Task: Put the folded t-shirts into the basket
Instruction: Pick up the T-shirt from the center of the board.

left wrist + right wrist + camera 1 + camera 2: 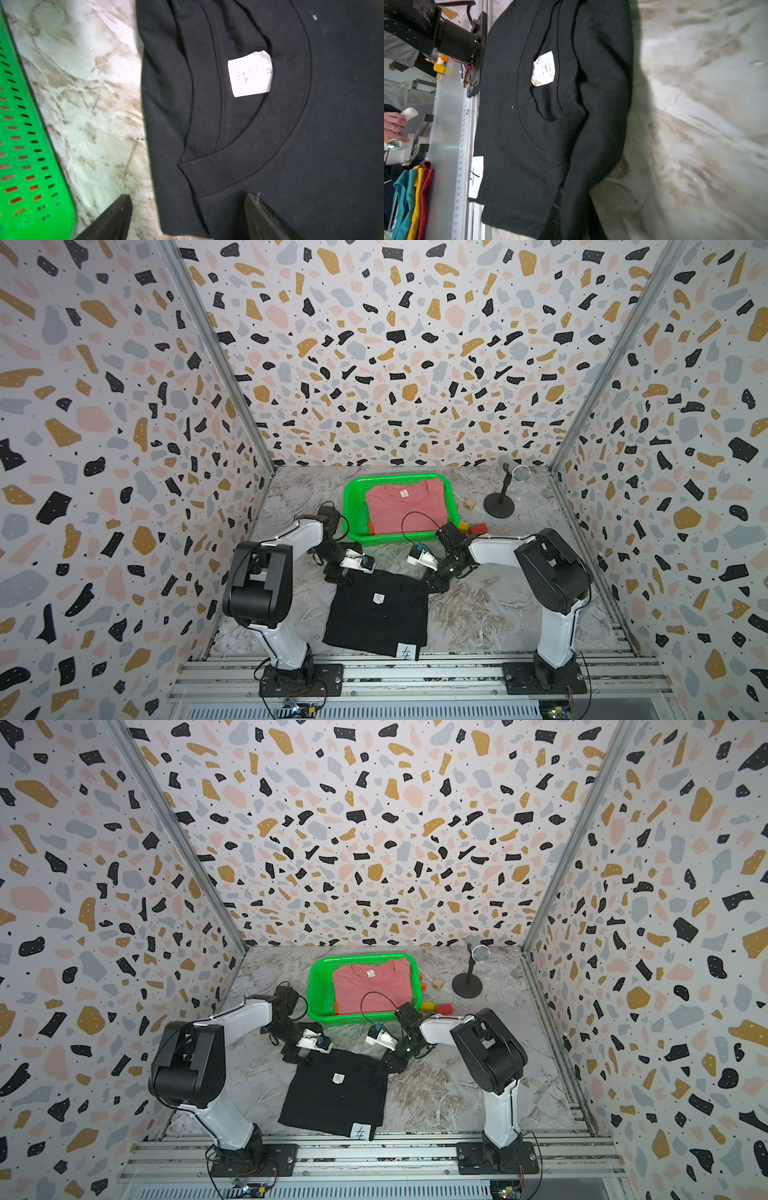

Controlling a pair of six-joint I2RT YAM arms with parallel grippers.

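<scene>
A black folded t-shirt [378, 618] [336, 1098] with a white neck label lies flat at the front middle of the table. My left gripper [337, 574] [187, 209] stands open at its far left corner, one finger on each side of the shirt's folded edge [291, 145]. My right gripper [432, 585] [571, 220] is shut on the far right corner, and the cloth [529, 145] puckers there. Behind them, the green basket [353, 510] [318, 986] [25, 145] holds a pink folded t-shirt [405, 506] [372, 988]. A sliver of orange cloth [335, 1006] shows beneath it.
A microphone on a round stand [505, 493] stands at the back right. A wooden cube [469, 503], a yellow block [464, 526] and a red block [478, 527] lie right of the basket. An aluminium rail [415, 672] runs along the table's front edge.
</scene>
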